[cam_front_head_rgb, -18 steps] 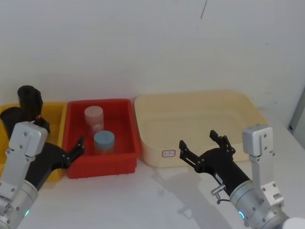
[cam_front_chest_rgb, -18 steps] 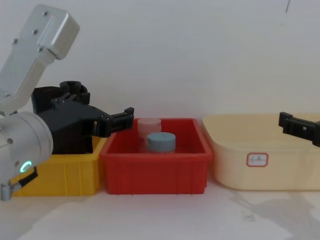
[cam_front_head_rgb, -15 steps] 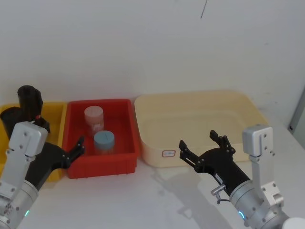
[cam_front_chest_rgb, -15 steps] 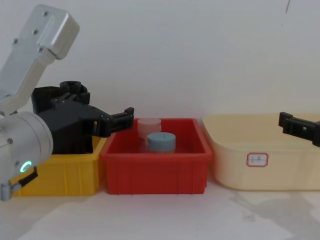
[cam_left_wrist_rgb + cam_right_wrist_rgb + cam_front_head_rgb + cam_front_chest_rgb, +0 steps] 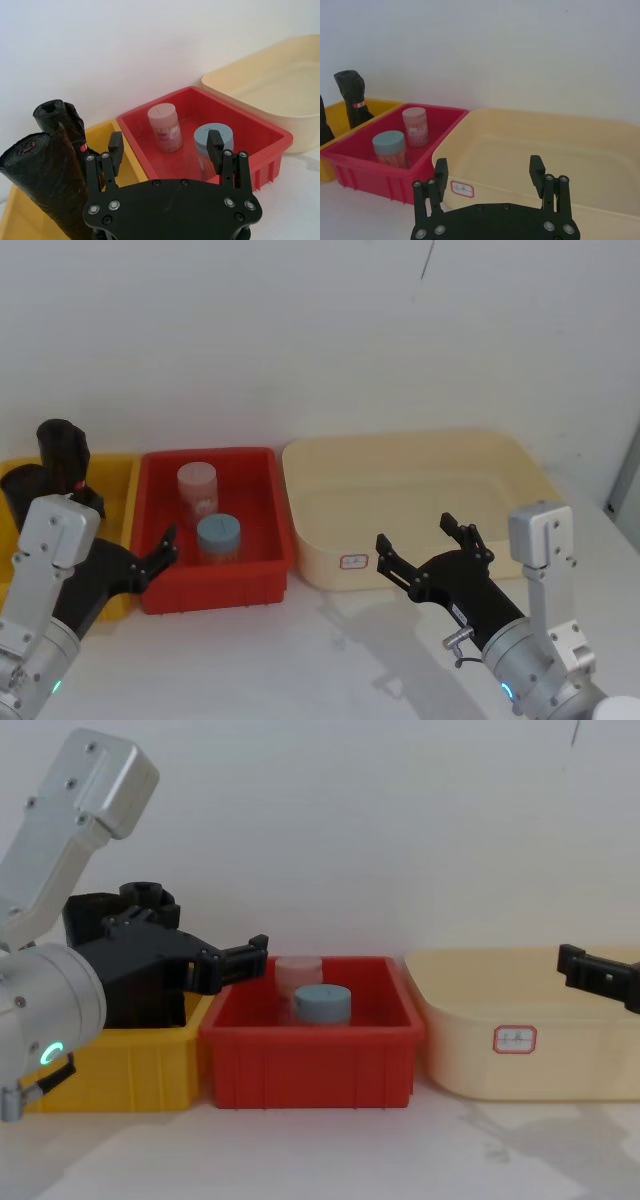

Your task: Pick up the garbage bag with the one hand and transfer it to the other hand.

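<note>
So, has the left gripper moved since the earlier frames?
No. In the head view the left gripper has its fingertip over the left wall of the red bin, exactly as before.

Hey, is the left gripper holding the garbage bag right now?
No, the left gripper is open and empty, and the garbage bag stands in the yellow bin.

A lab test bench: plain white wall (image 5: pixel 300 340), white tabletop (image 5: pixel 330 660), a yellow plastic bin (image 5: pixel 140 1070), red plastic bin (image 5: pixel 310 1065) and cream plastic tub (image 5: pixel 570 1060).

Black garbage bag (image 5: pixel 47 185), yellow bin (image 5: pixel 130 1065)
</note>
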